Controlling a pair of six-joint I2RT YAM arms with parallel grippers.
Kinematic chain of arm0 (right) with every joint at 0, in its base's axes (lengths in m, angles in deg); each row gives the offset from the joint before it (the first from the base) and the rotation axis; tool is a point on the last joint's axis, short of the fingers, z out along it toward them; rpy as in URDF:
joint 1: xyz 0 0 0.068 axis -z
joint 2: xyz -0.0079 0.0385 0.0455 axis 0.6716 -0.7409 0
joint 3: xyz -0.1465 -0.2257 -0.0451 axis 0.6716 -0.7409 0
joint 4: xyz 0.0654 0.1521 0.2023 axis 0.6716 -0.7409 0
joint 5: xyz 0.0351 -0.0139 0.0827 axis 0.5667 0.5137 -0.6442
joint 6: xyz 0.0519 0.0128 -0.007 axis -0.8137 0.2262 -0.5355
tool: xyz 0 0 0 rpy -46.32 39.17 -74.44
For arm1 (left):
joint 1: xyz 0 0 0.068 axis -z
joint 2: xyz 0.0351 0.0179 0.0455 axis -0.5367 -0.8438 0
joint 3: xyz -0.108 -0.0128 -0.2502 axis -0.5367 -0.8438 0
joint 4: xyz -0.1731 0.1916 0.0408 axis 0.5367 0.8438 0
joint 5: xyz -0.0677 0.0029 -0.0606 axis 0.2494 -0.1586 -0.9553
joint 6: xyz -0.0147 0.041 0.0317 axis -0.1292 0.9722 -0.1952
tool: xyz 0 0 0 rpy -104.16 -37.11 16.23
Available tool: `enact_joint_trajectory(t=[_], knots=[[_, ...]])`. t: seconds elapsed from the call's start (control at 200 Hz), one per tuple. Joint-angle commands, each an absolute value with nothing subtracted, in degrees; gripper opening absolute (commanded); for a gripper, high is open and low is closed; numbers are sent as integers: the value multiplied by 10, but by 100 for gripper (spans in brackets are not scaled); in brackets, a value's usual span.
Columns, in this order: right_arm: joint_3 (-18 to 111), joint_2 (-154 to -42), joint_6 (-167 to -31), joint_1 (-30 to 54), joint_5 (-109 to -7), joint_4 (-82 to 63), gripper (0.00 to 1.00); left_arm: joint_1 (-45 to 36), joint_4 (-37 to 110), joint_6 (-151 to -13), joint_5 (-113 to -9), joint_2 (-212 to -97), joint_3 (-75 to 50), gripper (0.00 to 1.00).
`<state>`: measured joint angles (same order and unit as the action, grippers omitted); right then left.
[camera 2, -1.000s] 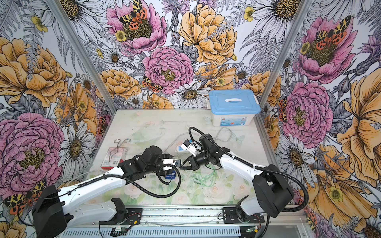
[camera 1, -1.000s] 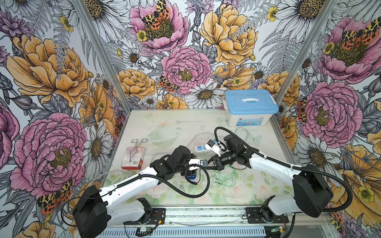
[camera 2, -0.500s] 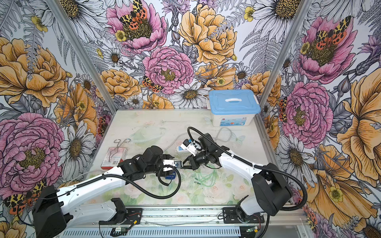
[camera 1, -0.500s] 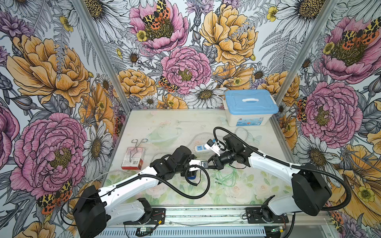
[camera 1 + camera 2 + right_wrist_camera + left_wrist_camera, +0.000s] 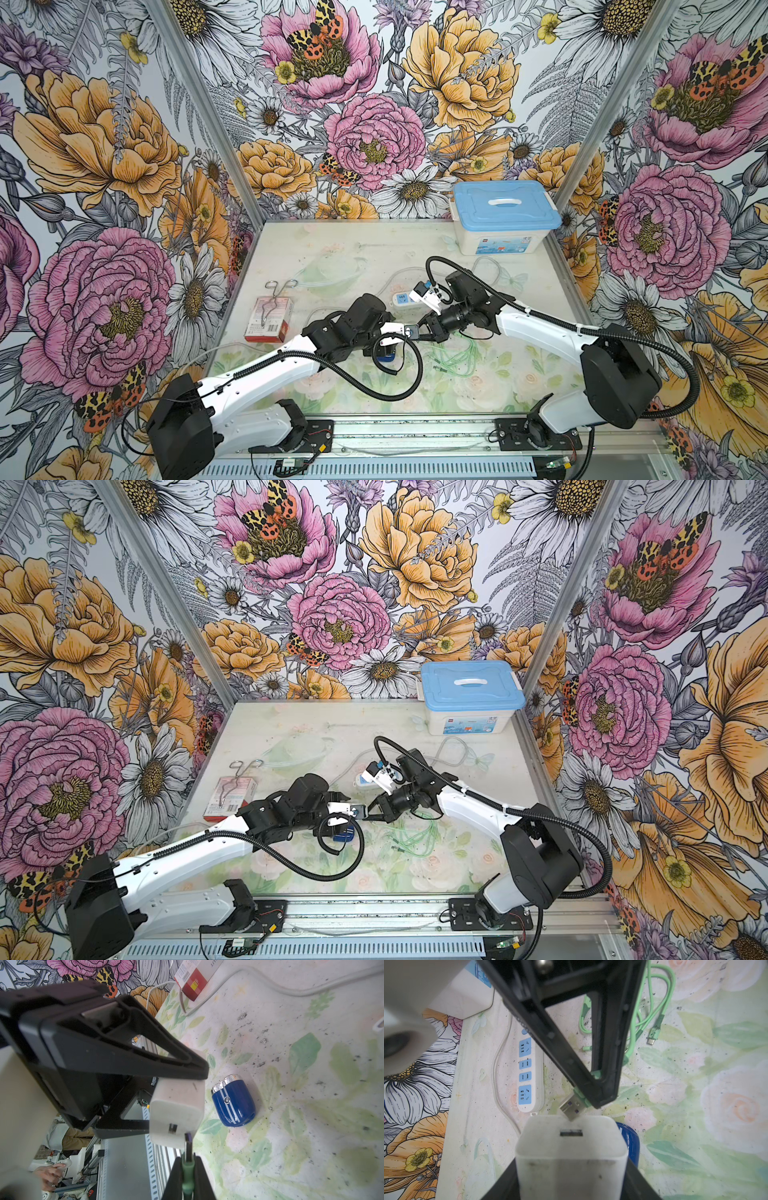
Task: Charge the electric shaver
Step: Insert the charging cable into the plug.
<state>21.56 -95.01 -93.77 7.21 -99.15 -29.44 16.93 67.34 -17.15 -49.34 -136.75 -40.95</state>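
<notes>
The electric shaver (image 5: 232,1101), dark blue with pale stripes and a silver end, lies on the table under the two grippers; in both top views only a blue patch of it (image 5: 385,353) (image 5: 343,836) shows. My left gripper (image 5: 571,1169) is shut on a white cube charger (image 5: 571,1147), USB port facing outward. Opposite it, my right gripper (image 5: 188,1167) is shut on the green cable's USB plug (image 5: 188,1147). The plug's tip (image 5: 572,1108) meets the charger's face beside the port, not inside it.
A white-and-blue power strip (image 5: 529,1074) lies just behind the grippers. The loose green cable (image 5: 453,353) coils on the table below the right arm. A red box with metal forceps (image 5: 268,318) sits at the left, a blue-lidded bin (image 5: 505,220) at the back right.
My right gripper has edged slightly left with the plug, toward the charger. The left arm holds still.
</notes>
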Motion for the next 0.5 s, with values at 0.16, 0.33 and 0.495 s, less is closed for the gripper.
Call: enact_joint_trajectory(t=[0.16, 0.33, 0.495], knots=[[235, -940, -925, 64, -986, -294, 0, 175, 651, -166, -501, -1370, -391, 0], [237, -935, -927, 61, -987, -294, 0, 179, 651, -162, -492, -1379, -392, 0], [238, -939, -927, 58, -987, -293, 0, 183, 651, -159, -487, -1385, -389, 0]])
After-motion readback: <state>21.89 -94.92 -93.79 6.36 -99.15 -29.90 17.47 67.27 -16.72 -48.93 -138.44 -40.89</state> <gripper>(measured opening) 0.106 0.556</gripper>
